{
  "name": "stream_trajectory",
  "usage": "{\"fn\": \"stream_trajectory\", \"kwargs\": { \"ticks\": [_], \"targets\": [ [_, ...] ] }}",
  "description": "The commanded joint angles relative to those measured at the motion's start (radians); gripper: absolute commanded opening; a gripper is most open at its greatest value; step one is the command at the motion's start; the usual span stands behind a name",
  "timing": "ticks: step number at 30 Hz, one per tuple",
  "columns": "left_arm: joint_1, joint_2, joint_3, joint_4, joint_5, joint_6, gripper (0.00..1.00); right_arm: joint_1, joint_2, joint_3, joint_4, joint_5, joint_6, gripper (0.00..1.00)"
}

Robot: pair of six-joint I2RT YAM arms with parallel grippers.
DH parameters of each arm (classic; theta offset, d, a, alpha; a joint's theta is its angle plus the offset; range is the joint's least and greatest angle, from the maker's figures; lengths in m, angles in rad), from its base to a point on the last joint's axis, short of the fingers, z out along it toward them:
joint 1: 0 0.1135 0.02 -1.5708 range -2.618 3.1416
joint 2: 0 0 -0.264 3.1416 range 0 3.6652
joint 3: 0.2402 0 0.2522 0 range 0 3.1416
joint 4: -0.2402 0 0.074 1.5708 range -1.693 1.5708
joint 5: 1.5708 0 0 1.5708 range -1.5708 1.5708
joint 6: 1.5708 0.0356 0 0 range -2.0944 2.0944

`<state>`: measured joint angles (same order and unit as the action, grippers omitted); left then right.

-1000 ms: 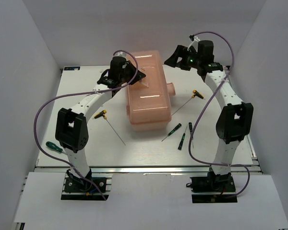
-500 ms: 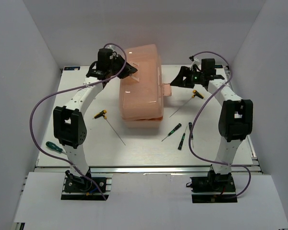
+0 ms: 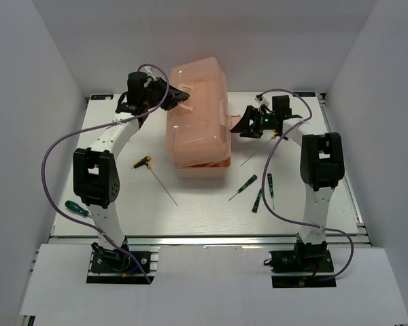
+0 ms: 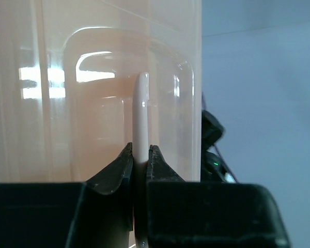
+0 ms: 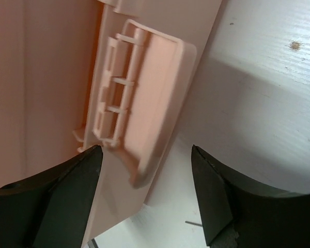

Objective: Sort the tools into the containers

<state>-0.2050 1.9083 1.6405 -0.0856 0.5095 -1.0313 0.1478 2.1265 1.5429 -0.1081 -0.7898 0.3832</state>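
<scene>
The salmon-pink toolbox (image 3: 202, 165) stands mid-table with its translucent lid (image 3: 197, 109) tilted up. My left gripper (image 3: 179, 96) is shut on the lid's handle (image 4: 141, 111), which runs up between the fingertips (image 4: 123, 163) in the left wrist view. My right gripper (image 3: 243, 126) is open beside the toolbox's right side, with the latch (image 5: 144, 98) hanging between its spread fingers (image 5: 209, 191). A yellow-and-black rod (image 3: 144, 161) lies left of the box. Three small green-and-black screwdrivers (image 3: 243, 187) lie right of it. The larger green screwdriver (image 3: 76, 208) lies at the left edge.
A thin metal shaft (image 3: 248, 160) shows below the right gripper; its handle is partly hidden. White walls enclose the table on three sides. Purple cables loop from both arms.
The left gripper has swung the lid up and to the left by its handle. The right gripper has come down and left from above to the latch at the box's right side.
</scene>
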Motion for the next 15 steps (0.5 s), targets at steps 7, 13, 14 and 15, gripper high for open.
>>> {"fn": "stream_trajectory", "kwargs": {
  "ticks": [7, 13, 14, 15],
  "targets": [
    [0.141, -0.097, -0.157, 0.489, 0.172, -0.266, 0.0, -0.004, -0.054, 0.051, 0.009, -0.049, -0.043, 0.74],
    [0.171, -0.098, -0.203, 0.572, 0.202, -0.323, 0.0, 0.01, -0.2, -0.078, -0.028, -0.069, -0.079, 0.74],
    [0.173, -0.097, -0.211, 0.584, 0.204, -0.328, 0.0, 0.015, -0.206, -0.084, -0.034, -0.069, -0.078, 0.75],
    [0.174, -0.095, -0.22, 0.604, 0.205, -0.334, 0.0, 0.019, -0.212, -0.093, -0.038, -0.065, -0.072, 0.75]
  ]
}}
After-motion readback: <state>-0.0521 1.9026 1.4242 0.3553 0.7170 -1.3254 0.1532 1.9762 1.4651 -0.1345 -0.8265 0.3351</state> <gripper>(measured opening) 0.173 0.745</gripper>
